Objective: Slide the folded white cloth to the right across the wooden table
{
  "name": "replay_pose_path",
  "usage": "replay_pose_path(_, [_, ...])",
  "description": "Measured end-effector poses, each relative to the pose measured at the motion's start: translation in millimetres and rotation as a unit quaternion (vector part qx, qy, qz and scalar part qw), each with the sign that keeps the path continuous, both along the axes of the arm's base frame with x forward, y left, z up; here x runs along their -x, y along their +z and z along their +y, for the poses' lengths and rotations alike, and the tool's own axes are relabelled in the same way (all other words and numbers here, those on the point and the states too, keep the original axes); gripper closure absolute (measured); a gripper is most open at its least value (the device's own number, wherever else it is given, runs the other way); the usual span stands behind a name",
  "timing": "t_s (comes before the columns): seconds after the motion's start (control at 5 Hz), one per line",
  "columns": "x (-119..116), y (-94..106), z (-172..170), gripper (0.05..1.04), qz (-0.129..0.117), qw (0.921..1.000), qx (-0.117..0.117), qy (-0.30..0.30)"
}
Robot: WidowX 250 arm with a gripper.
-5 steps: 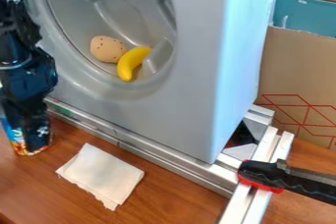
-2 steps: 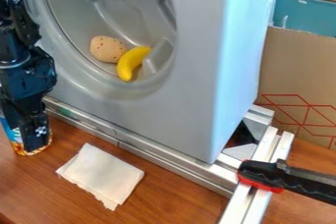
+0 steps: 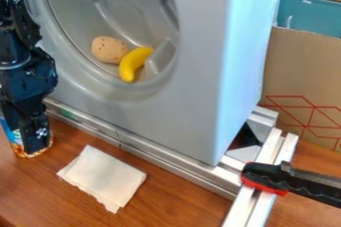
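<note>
Note black gripper (image 3: 33,146) at colorful can (image 3: 15,140), left of frame, near white cloth (image 3: 103,177); cannot tell opening or any hold on can.

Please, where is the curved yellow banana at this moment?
In the camera view, the curved yellow banana lies inside the grey drum, left of centre, just right of the speckled tan potato-shaped object.

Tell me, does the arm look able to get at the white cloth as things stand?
Probably yes: the white cloth lies uncovered on the table, with nothing standing between it and the gripper, which is right at the can.
</note>
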State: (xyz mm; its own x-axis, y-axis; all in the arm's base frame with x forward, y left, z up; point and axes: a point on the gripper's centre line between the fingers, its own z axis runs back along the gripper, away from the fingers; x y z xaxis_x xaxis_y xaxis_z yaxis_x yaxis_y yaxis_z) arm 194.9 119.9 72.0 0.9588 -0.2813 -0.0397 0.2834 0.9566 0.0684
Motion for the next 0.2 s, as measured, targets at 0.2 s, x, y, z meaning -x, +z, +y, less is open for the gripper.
replay_pose_path(0.2, [0.0, 0.0, 0.0, 0.083, 0.000, 1.0000, 0.000, 0.000])
